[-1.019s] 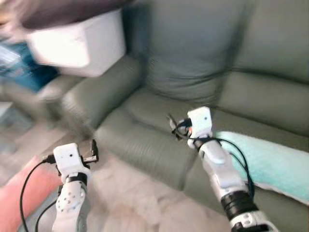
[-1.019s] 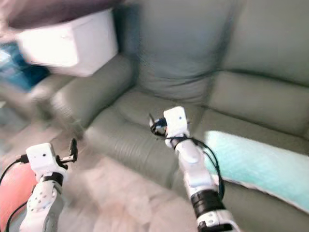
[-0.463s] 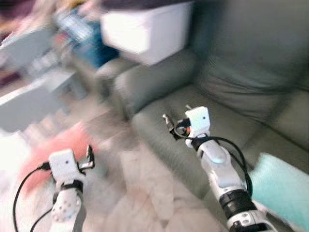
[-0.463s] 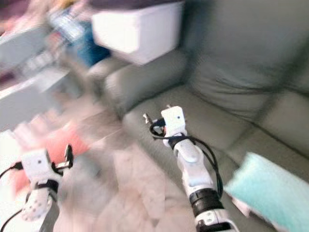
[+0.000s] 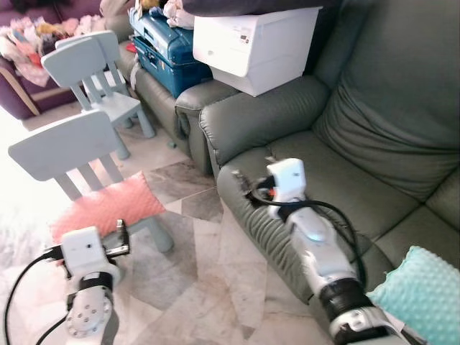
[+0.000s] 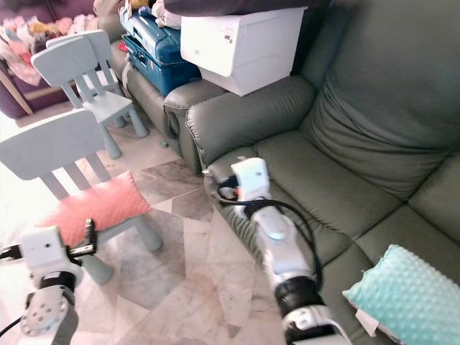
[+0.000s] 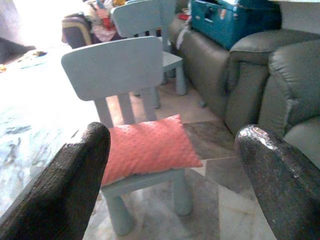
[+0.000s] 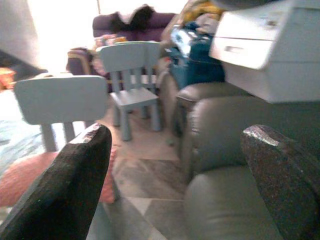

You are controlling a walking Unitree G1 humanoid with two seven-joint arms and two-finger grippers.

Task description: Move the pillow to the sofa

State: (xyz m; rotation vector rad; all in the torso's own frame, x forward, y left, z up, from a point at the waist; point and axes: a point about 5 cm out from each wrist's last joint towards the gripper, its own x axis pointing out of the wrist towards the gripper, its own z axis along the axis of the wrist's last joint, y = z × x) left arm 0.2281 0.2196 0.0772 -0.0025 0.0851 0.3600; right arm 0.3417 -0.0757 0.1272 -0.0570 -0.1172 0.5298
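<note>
Two end effectors wide open, empty; pink pillow (image 7: 145, 148) on chair (image 7: 116, 67) ahead of left end effector (image 7: 170, 185).

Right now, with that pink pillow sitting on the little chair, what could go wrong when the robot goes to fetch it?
The pink pillow overhangs the seat of the small blue chair, so a nudge from the open left gripper might tip it to the floor. The light chair itself could slide or topple. The right gripper hovers by the sofa and might brush it.

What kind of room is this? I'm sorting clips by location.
Most likely a home living room: a grey sofa, small children's chairs with a pink pillow on one, and a marble-tiled floor.
</note>
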